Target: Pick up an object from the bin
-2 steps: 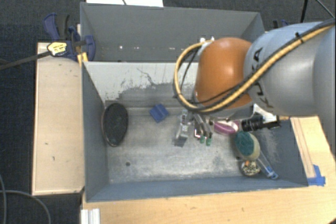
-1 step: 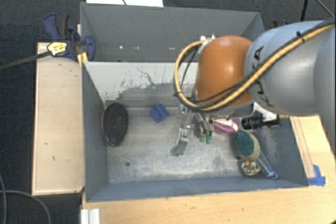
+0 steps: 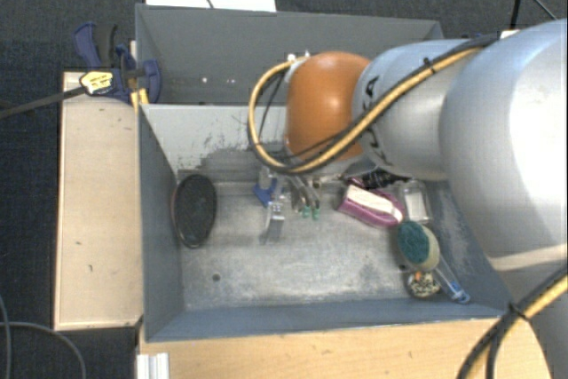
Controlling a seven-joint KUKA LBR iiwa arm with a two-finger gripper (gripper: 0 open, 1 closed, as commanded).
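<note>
The gripper (image 3: 277, 222) is seen low in the bin (image 3: 160, 235), approx. at the ctr of the floor, towards the rear wall. Its upper part is covered by the orange cover (image 3: 324, 106) and a looped cable (image 3: 257, 115), so open/closed state cannot be told, nor whether anything is gripped.

A small blue piece (image 3: 264, 191) is seen just beside the gripper on the view's left. It cannot be determined whether this is a bin item or part of the robot.

A dark oval object (image 3: 194, 209) lies flat by the left wall, well apart from the gripper. A pink-and-white object (image 3: 368, 207) lies near the gripper on the view's right, partly hidden under the arm (image 3: 497, 111). Further right, a teal round object (image 3: 414, 242) is seen, w/ a small unclear item (image 3: 421, 284) just in front of it. The bin's right side is cut off by the arm.
</note>
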